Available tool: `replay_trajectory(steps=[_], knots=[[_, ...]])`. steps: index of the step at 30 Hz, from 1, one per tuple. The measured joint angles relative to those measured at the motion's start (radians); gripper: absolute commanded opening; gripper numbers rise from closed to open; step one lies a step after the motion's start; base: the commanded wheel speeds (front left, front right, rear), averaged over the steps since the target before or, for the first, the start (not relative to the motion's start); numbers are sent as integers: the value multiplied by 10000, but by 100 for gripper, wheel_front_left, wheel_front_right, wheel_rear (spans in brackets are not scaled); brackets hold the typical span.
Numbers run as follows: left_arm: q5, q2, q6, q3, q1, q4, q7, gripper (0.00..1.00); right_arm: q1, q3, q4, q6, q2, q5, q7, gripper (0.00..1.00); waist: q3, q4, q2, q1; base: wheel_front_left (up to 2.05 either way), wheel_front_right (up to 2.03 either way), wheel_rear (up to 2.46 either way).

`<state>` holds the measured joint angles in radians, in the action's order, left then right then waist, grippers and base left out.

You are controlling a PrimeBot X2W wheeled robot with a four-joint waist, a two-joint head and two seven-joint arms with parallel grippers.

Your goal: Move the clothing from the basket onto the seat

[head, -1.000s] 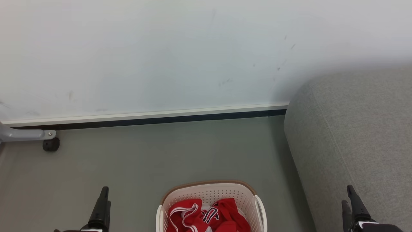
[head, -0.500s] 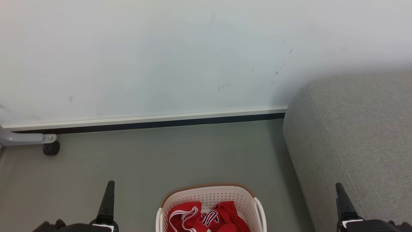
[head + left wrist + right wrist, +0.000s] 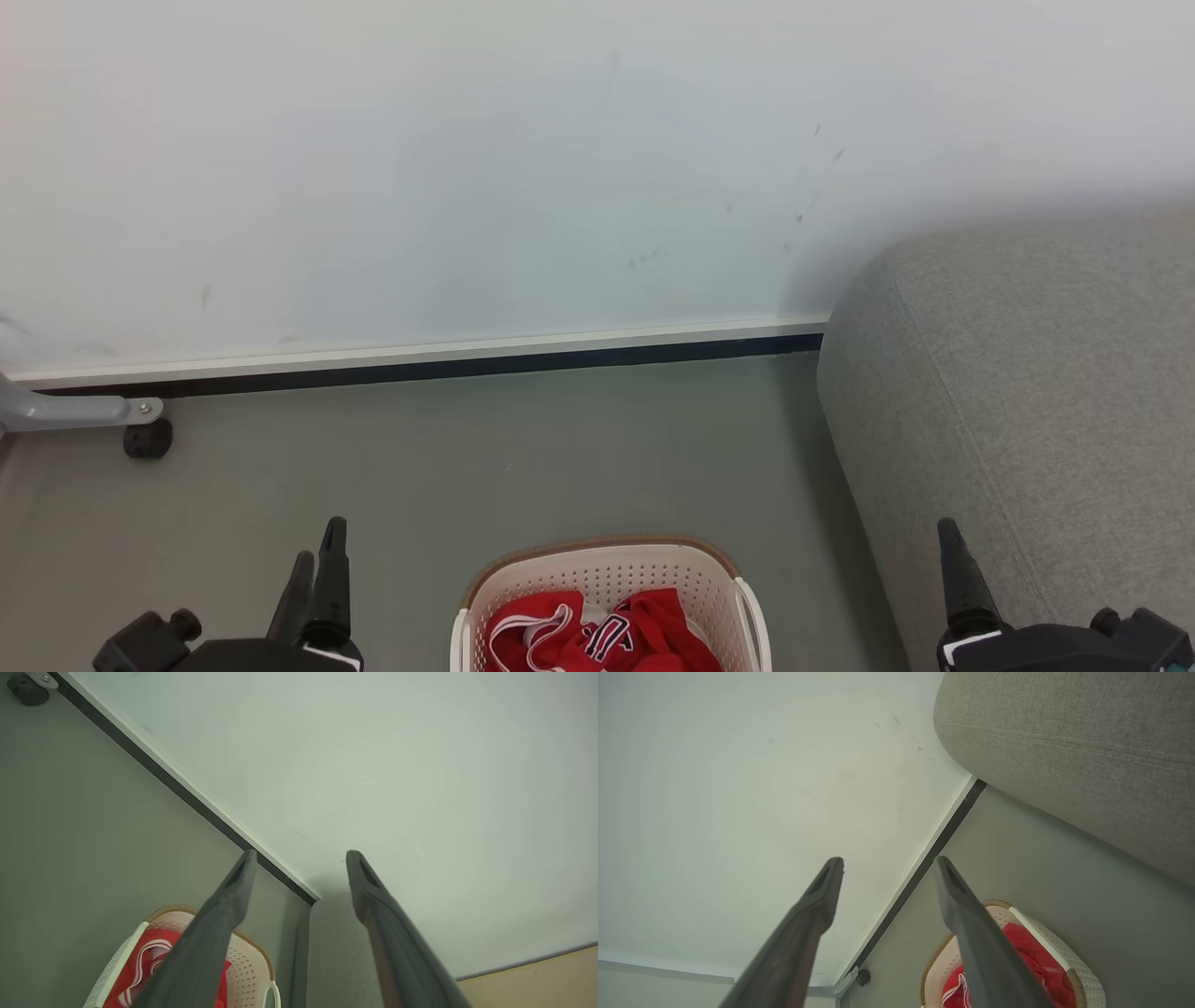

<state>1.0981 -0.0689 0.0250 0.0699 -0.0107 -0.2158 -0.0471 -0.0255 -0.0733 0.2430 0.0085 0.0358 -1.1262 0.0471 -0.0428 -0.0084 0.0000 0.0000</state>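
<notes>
The left gripper [image 3: 301, 855] has its two long dark fingers spread wide with nothing between them. In the head view it sits at the lower left, above the floor and to the left of the basket, not touching it. The right gripper [image 3: 888, 860] is also spread wide and empty, two dark fingers apart. In the head view it sits at the lower right, in front of the seat's rounded side.

Between the two grippers, at the bottom centre of the head view, stands one cream-white plastic laundry basket [image 3: 605, 545] with dotted perforated walls and a brown rim. One white side handle shows on its right. Inside lies the clothing [image 3: 653, 623], a crumpled red bundle with white striped trim. How many pieces make up the bundle cannot be told. Dark letters edged in white show on one fold, but they are creased and cannot be read.

One large grey woven-fabric seat [image 3: 1027, 373] fills the right side, near the basket but apart from it, with nothing lying on it. The floor [image 3: 467, 467] is plain grey-green. Behind it runs a dark baseboard [image 3: 448, 366] under a pale wall [image 3: 467, 168]. At the far left, one black caster wheel [image 3: 147, 439] sits under a grey metal leg [image 3: 65, 411].
</notes>
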Motion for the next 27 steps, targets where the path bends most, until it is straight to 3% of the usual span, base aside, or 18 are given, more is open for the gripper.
replay_trajectory(steps=[27], knots=[[-4418,-568,-721,608,448,499,-999,100,126,-1425,-408,-627,366,4010,995,100,-178,-132,0,0,0,0,0]])
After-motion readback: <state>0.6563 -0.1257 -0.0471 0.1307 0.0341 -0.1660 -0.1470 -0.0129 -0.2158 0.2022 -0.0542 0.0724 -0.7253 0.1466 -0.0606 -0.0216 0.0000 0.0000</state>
